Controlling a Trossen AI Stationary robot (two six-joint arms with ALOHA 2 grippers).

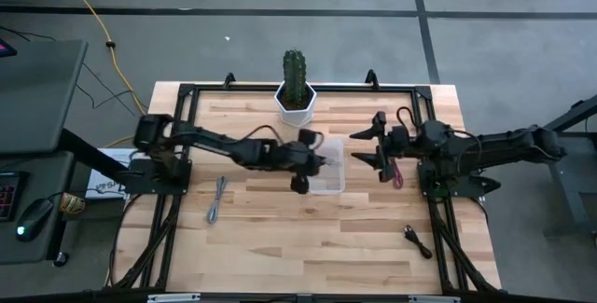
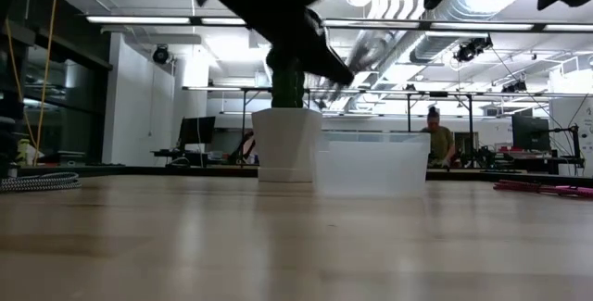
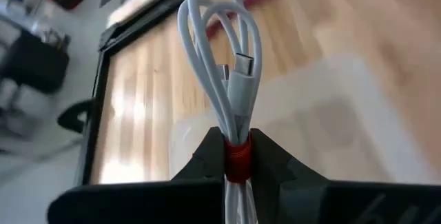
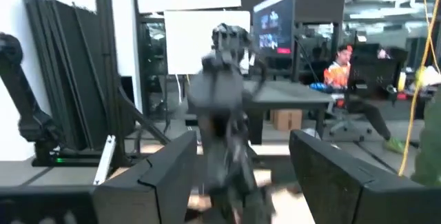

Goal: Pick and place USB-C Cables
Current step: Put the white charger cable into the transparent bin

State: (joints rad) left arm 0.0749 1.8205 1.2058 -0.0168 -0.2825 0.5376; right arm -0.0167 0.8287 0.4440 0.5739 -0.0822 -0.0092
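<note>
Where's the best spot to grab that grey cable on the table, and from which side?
Take the grey cable at its middle, straight down from above. It lies flat on the table as a long, narrow bundle with bare wood either side, so a grip across its width should catch every strand.

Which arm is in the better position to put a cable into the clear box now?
The left. Its gripper is already shut on the white cable and hangs over the clear box. The right gripper is open and empty, beside the box, near the pink cable.
</note>
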